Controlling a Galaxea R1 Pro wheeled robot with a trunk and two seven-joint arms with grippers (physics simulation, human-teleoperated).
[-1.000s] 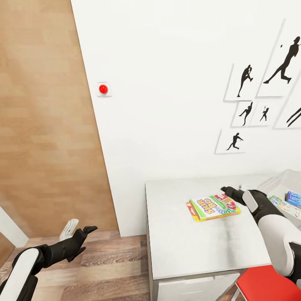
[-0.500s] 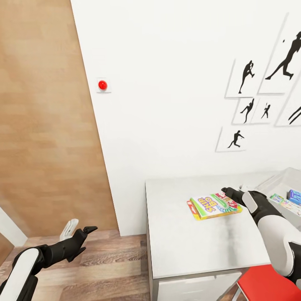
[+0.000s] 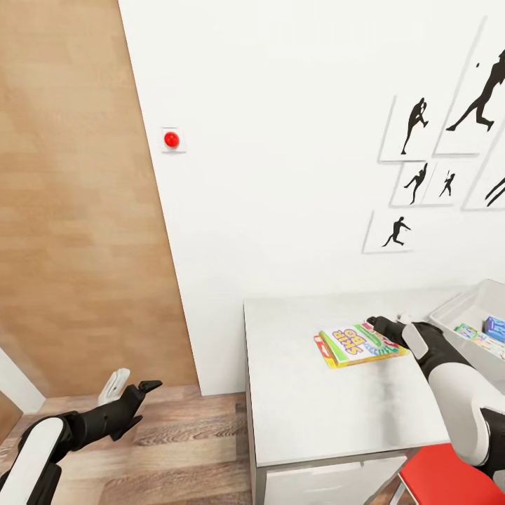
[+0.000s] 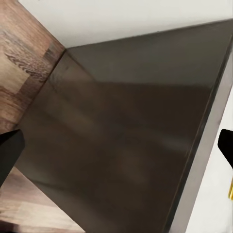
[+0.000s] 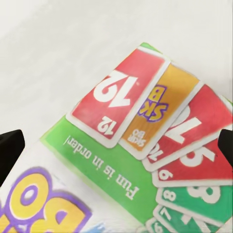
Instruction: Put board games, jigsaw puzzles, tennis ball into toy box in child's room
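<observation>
Over the last second the right gripper [image 3: 379, 325] had crept a little lower and nearer along the far right edge of the board game [image 3: 360, 344], and the box itself had stayed where it was; the small upward drift of the wall pictures and the red button [image 3: 171, 139] went with the head camera, not with the things. The board game lay flat on the white table [image 3: 308, 407], its green and yellow lid up, with a red and yellow edge. The right gripper sat at the box's far right corner, and in the right wrist view its two dark fingertips [image 5: 10, 148] stood wide apart at either side, with the card artwork of the board game [image 5: 141, 160] spread between them, so the jaws were open and gripping nothing. The toy box stood on the table at the right, close beyond the right forearm, with a blue item [image 3: 494, 327] and other colourful flat boxes inside. The left gripper [image 3: 137, 393] hung low over the wooden floor [image 3: 182, 449] to the left of the table, well apart from the toys, and its fingertips [image 4: 9, 150] also showed spread wide in its wrist view, holding nothing. A red seat [image 3: 449, 477] showed beside the table's near right corner.
</observation>
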